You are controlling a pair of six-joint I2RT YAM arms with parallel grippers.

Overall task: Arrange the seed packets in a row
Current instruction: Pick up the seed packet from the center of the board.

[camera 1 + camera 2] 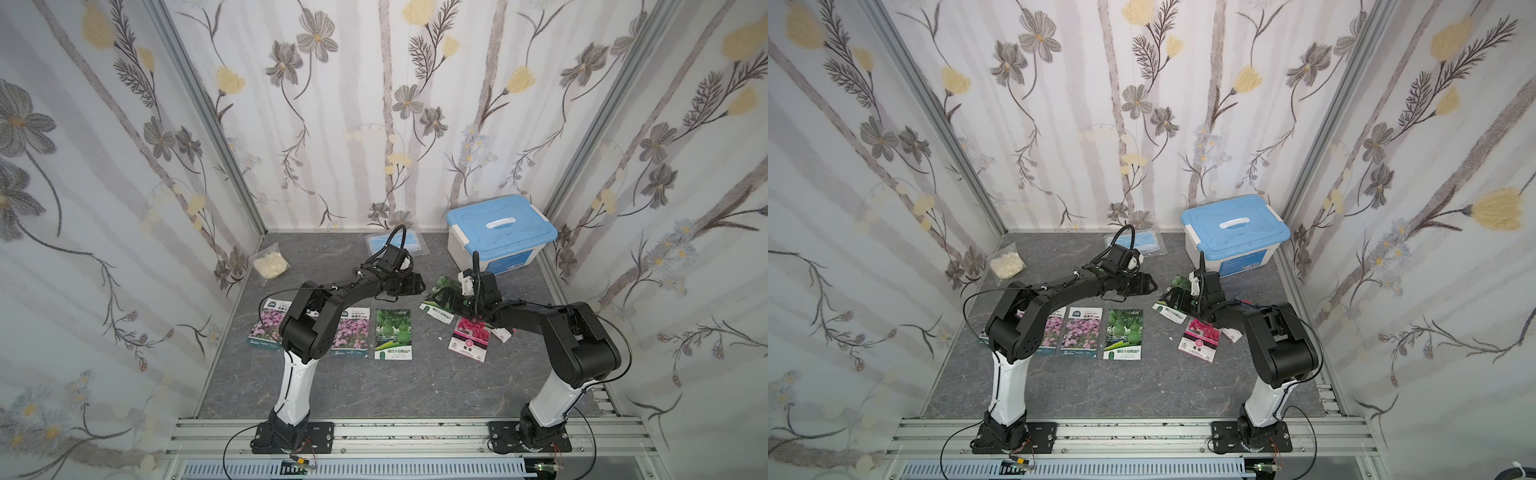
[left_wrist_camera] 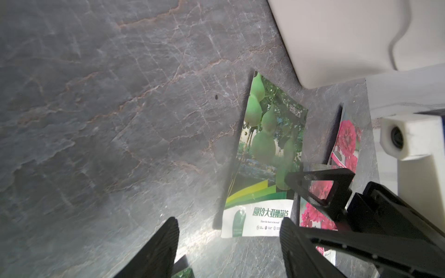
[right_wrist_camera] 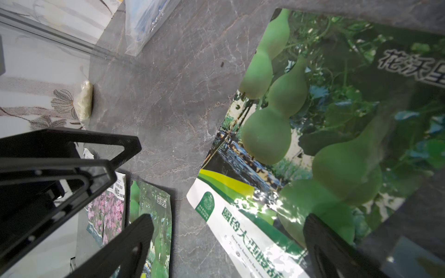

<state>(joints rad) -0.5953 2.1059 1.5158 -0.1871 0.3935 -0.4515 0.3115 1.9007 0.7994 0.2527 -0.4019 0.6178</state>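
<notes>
lying on grey stone-look tabletop w/ floral walls: seed packets; left fingers, right fingers apart, empty

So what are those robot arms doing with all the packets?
They're making a row on the table. Purple flower packets and one gourd packet already lie side by side. The right gripper, open, is over a second gourd packet that lies crooked. The left gripper is open and empty beside it. A red flower packet waits nearby.
</notes>
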